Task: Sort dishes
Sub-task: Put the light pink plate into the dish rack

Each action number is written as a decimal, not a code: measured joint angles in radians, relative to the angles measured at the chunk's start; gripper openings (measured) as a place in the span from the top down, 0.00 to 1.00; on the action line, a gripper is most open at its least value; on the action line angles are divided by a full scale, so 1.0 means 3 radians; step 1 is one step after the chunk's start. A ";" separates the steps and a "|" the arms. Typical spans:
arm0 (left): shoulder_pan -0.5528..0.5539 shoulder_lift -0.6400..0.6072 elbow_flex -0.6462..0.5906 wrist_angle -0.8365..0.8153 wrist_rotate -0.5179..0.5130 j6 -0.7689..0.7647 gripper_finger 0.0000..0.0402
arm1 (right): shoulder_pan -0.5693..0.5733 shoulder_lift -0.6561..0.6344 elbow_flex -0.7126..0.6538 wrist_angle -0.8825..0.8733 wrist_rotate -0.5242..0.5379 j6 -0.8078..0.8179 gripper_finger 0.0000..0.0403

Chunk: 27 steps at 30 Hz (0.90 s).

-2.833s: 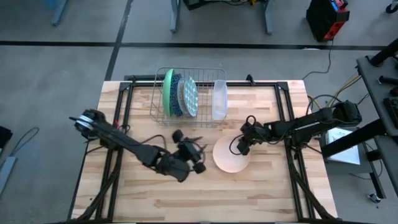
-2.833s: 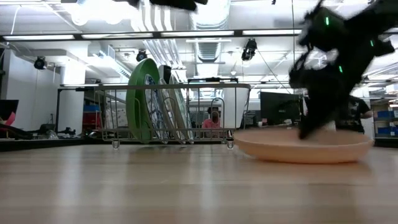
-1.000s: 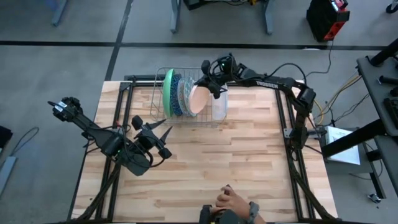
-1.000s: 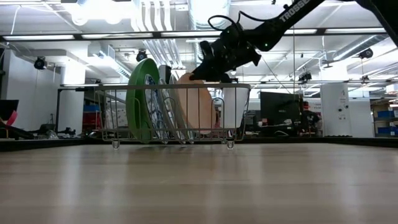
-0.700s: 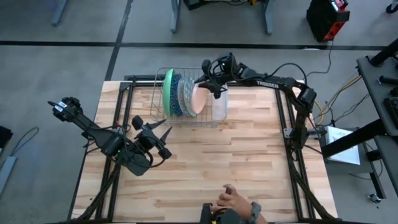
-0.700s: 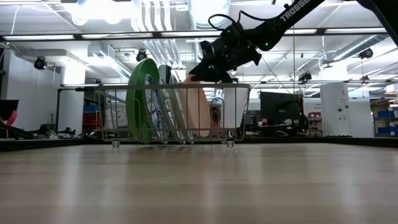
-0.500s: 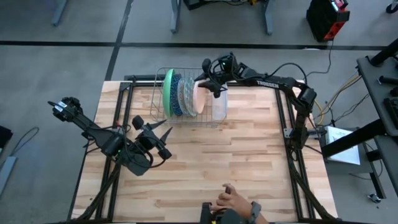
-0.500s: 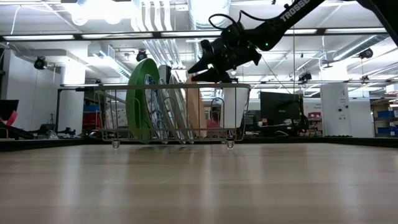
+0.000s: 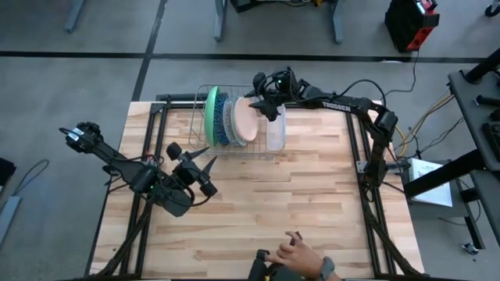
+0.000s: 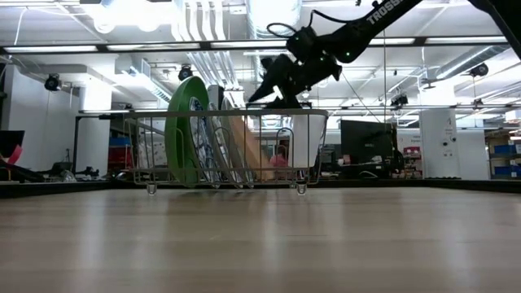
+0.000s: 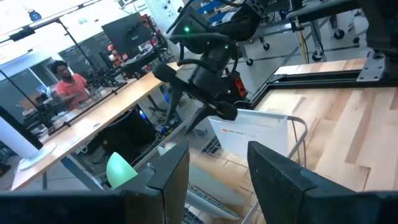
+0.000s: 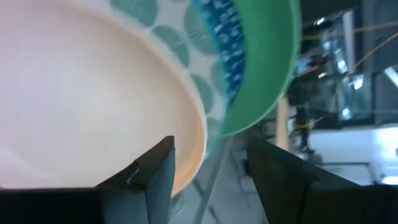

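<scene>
High view: my right gripper [image 9: 264, 100] hangs open over the rack [image 9: 275, 92], the pink bowl [image 9: 244, 122] released inside it.

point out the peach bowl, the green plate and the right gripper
peach bowl [image 9: 247, 122], high view, on its broad face, leaning in the rack.
green plate [image 10: 184, 130], low view, on its face at the rack's left end.
right gripper [image 9: 262, 97], high view, between its open fingertips above the bowl's rim.
</scene>
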 joint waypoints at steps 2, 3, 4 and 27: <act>0.0005 0.0000 0.0000 -0.0016 0.0000 0.0001 0.62 | 0.0039 -0.0001 0.0003 -0.0215 0.0228 -0.0127 0.52; 0.0005 0.0000 0.0000 -0.0025 0.0001 0.0001 0.62 | 0.0063 -0.0001 0.0003 -0.0361 0.0421 -0.0228 0.51; 0.0005 0.0000 0.0000 -0.0041 0.0002 0.0001 0.62 | 0.0081 -0.0001 0.0002 -0.0475 0.0612 -0.0292 0.51; 0.1372 -0.0790 -0.1127 0.2571 0.4409 0.2398 0.62 | 0.1621 -0.2839 -0.1201 -0.1674 0.0605 0.3016 0.98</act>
